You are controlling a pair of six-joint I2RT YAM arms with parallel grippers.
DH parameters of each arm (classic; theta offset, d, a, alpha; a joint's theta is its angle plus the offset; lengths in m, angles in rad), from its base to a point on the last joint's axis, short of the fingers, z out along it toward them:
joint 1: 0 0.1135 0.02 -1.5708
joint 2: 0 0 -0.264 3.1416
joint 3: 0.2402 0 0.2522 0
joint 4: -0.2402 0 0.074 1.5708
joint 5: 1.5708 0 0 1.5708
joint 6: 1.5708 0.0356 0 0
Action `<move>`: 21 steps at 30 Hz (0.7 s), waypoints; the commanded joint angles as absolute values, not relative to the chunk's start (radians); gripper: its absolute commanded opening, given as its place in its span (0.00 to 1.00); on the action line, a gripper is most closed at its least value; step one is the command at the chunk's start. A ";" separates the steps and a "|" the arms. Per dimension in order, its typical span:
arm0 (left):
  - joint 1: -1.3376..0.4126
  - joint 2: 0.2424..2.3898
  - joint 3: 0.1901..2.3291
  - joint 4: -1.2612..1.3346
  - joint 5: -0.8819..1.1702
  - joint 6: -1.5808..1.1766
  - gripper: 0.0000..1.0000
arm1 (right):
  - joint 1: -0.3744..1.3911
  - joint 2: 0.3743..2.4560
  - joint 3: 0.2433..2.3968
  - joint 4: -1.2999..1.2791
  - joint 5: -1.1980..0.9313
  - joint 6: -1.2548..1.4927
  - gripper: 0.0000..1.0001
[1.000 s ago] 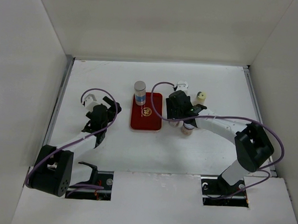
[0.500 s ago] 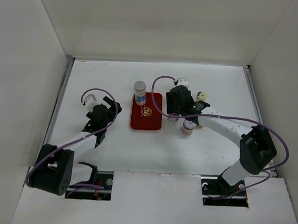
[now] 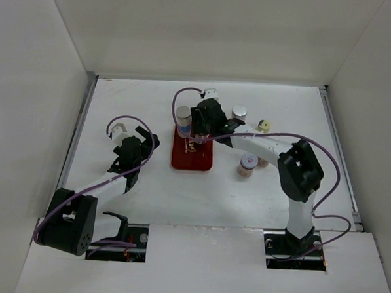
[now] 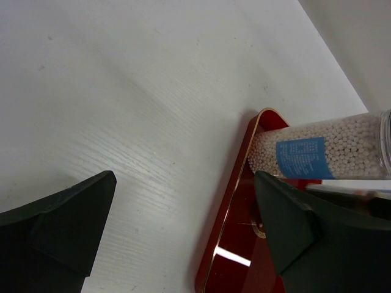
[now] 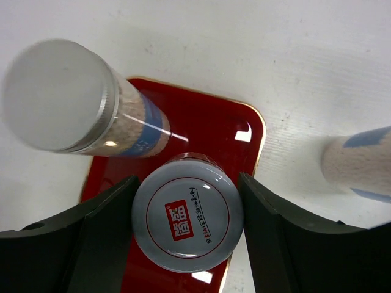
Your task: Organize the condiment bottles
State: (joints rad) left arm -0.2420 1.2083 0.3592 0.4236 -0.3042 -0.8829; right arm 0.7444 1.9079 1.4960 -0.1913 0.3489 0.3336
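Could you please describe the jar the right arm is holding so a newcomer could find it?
Find the flat red rectangular tray in the middle of the white table. Over it, the right tool grips a short jar with a silver lid. Unlike the tall silver-capped, blue-labelled bottle beside it, its lid bears a red square logo.

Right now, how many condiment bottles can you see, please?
5: tall bottle on the red tray; logo-lidded jar in the right gripper over it; silver-capped jar, yellow-capped bottle, pink-capped bottle on the table rightward. A sixth may hide behind the right arm.
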 commanded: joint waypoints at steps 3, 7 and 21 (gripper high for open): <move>-0.235 1.204 0.360 0.472 -0.298 -0.891 1.00 | 0.722 1.959 1.592 -0.046 0.365 0.299 0.48; -0.234 1.207 0.360 0.472 -0.298 -0.891 1.00 | 0.711 1.993 1.574 0.006 0.380 0.284 0.52; -0.235 1.218 0.365 0.472 -0.298 -0.891 1.00 | 0.717 1.695 1.370 -0.066 0.429 0.322 0.80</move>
